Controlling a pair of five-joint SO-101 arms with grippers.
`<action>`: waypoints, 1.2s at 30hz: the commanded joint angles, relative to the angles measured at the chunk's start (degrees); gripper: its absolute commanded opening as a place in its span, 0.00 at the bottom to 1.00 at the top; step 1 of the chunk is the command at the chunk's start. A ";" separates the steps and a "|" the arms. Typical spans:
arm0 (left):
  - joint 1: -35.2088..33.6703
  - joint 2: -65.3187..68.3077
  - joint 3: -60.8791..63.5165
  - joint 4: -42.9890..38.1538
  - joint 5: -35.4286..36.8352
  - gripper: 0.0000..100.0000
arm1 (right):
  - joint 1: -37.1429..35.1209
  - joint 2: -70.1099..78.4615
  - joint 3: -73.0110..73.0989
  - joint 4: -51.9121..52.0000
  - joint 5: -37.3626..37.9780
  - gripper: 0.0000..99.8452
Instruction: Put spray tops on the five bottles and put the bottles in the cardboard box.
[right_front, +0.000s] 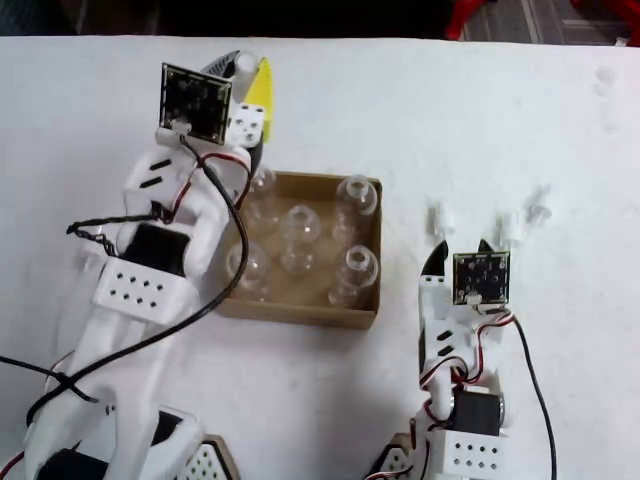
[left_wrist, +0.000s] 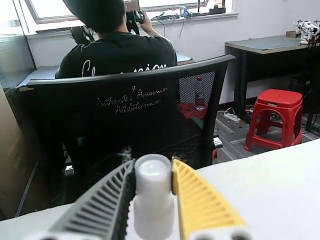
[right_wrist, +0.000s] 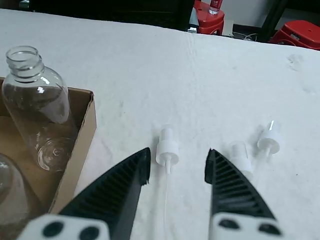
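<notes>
The cardboard box (right_front: 300, 312) sits mid-table and holds several clear bottles (right_front: 300, 228) standing upright with open necks. My left gripper (right_front: 248, 68) is raised beyond the box's far left corner, shut on a white spray top (left_wrist: 152, 192) between its grey and yellow fingers. My right gripper (right_wrist: 177, 165) hangs open to the right of the box. One spray top (right_wrist: 165, 146) lies on the table just beyond its fingertips. Two more spray tops (right_wrist: 241, 156) (right_wrist: 269, 140) lie further right. One bottle (right_wrist: 36, 100) stands in the box's near corner (right_wrist: 86, 131).
A white cloth covers the table (right_front: 480, 120). Black and red cables (right_front: 215, 215) run along the left arm above the box's left edge. Beyond the table's far edge are a black mesh chair (left_wrist: 125, 115) with a seated person and a red stool (left_wrist: 275, 117).
</notes>
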 joint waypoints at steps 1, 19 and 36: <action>0.31 -0.13 -2.29 -1.67 -0.35 0.02 | 0.04 -0.22 0.53 -0.40 0.62 0.16; 0.13 0.04 -1.32 -1.67 -0.79 0.02 | 0.04 -0.22 0.53 -0.40 0.62 0.16; 0.66 -0.22 5.27 -1.76 -0.26 0.02 | 0.04 -0.22 0.53 -0.40 0.62 0.16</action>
